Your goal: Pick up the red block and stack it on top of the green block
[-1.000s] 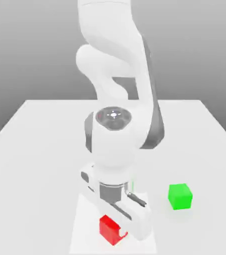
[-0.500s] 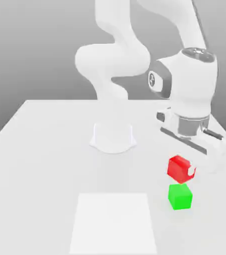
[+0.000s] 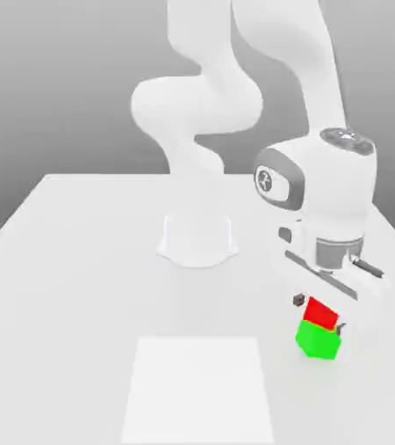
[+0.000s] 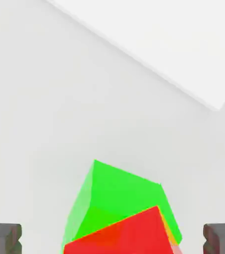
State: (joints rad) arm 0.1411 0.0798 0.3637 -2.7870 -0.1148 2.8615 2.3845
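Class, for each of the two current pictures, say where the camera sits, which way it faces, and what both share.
Exterior view: off the arm, raised, facing the robot's base across the table and slightly down; the arm and gripper show.

Hand view: on the hand, looking down past the open gripper's two fingertips at the blocks.

Shared: the red block on the green block, and the white panel.
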